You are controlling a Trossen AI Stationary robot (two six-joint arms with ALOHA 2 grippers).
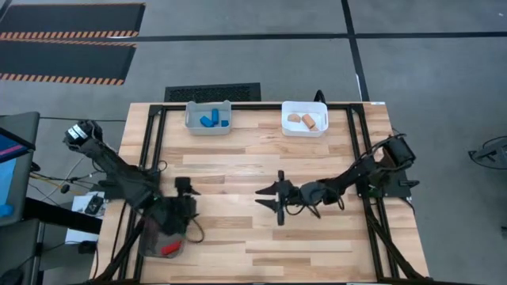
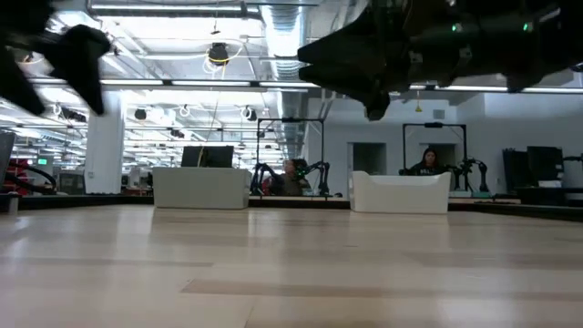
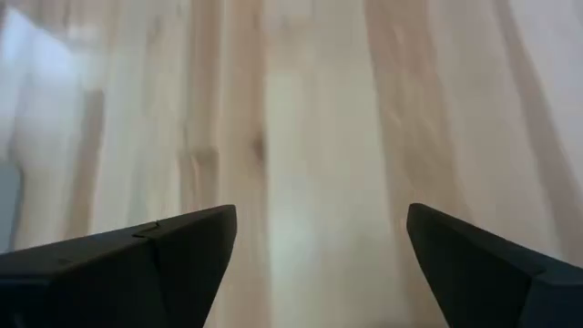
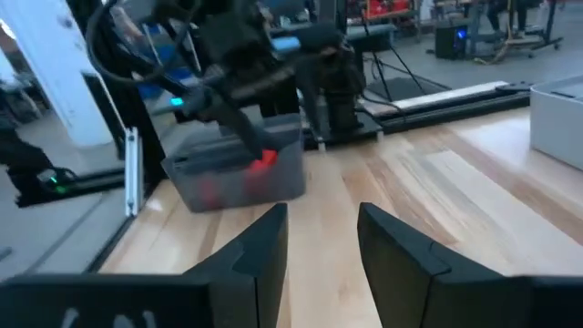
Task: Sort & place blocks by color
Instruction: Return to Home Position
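Blue blocks [image 1: 211, 120] lie in the grey bin [image 1: 193, 125] at the far edge, and tan blocks [image 1: 303, 120] lie in the white bin [image 1: 289, 128] beside it. Red blocks [image 1: 169, 249] [image 4: 262, 160] lie in a translucent grey bin [image 1: 155, 237] [image 4: 291, 173] at the table's near left, under the left arm. My left gripper [image 1: 187, 188] [image 3: 319, 246] is open over bare wood just beyond that bin. My right gripper [image 1: 268, 199] [image 4: 323, 241] is open and empty above the table's middle, pointing left toward the left arm. No loose block shows on the table.
A dark frame [image 1: 156, 127] borders the wooden tabletop [image 1: 238, 166] on its left, right and far sides. In the low view both arms hang above the table, the left [image 2: 82, 50] and the right [image 2: 373, 64]. People sit in the room behind.
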